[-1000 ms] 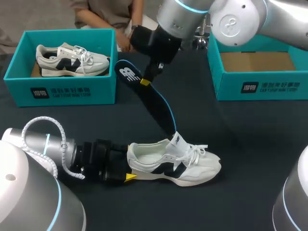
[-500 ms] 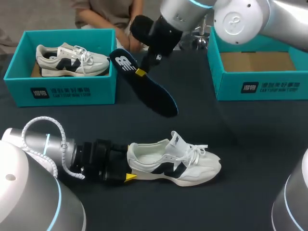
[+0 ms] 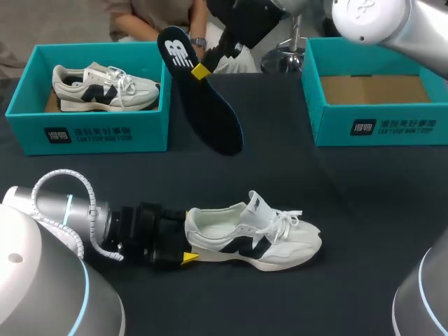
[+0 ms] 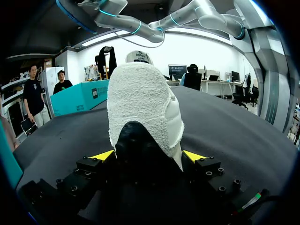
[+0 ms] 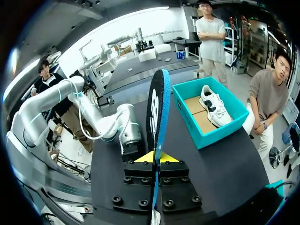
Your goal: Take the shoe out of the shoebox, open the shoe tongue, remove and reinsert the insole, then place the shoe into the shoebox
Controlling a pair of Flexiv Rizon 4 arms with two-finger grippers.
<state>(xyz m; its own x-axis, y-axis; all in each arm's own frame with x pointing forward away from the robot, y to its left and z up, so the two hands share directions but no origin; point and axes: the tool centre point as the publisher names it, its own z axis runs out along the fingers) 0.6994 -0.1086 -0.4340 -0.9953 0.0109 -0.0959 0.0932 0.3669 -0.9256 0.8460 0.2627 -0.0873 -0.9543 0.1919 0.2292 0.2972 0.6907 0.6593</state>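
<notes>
The right gripper [image 5: 154, 157] is clamped on the insole [image 3: 210, 112] near its logo end, holding it aloft over the table [image 3: 364, 210]. The left gripper [image 4: 148, 155] pinches the heel of the sneaker [image 3: 259, 238], which lies on the table. The insole looks light and floppy, so a grip nearer its middle would probably steady it.

A shoe [image 3: 255, 238] lay on its sole at the front middle of the desk [image 3: 336, 196], its heel clamped by the fingers of the left gripper [image 4: 149, 157]. Behind and above it, the right gripper [image 3: 201, 70] held the insole [image 3: 213, 115] in the air, between the left shoebox [image 3: 91, 133], with a second shoe [image 3: 105, 87] inside, and the right shoebox [image 3: 378, 126].
</notes>
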